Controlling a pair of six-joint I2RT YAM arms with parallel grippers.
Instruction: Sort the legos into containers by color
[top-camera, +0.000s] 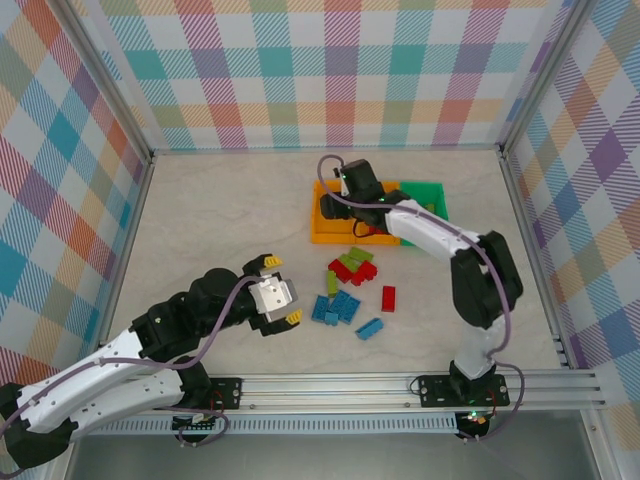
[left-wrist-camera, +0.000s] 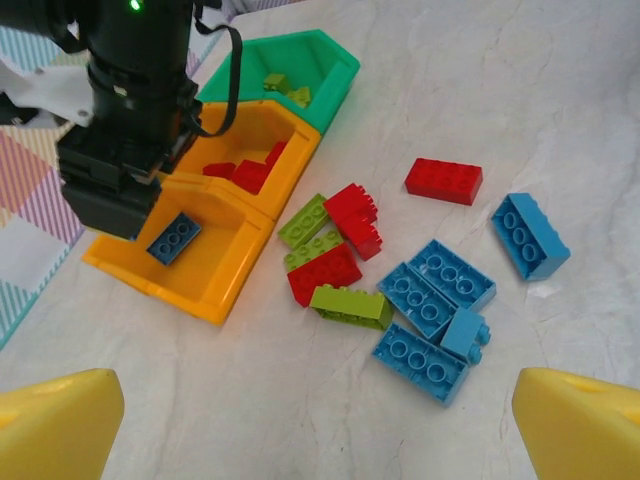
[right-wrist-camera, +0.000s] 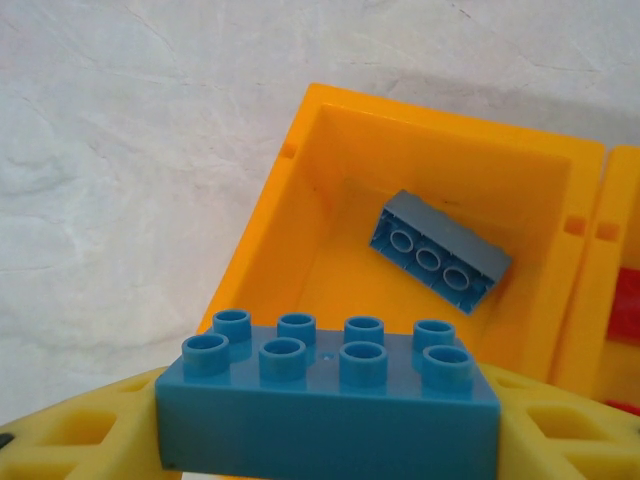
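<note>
My right gripper (right-wrist-camera: 330, 440) is shut on a blue lego (right-wrist-camera: 330, 400), studs up, held over the left orange container (right-wrist-camera: 290, 230), where another blue lego (right-wrist-camera: 437, 250) lies upside down. From above, that gripper (top-camera: 356, 183) hovers over the orange containers (top-camera: 318, 228), with the green container (top-camera: 432, 190) to their right. The middle orange container (left-wrist-camera: 262, 125) holds red legos (left-wrist-camera: 245, 172), and the green container (left-wrist-camera: 330, 60) holds olive-green legos (left-wrist-camera: 285, 88). My left gripper (left-wrist-camera: 320, 430) is open above bare table, near a loose pile of blue (left-wrist-camera: 420, 305), red (left-wrist-camera: 443, 180) and green legos (left-wrist-camera: 350, 305).
The loose legos (top-camera: 350, 288) lie mid-table between the containers and the arm bases. The right arm (top-camera: 480, 270) curves along the right side. Checked walls enclose the table, and a metal rail (top-camera: 400, 385) runs along the near edge.
</note>
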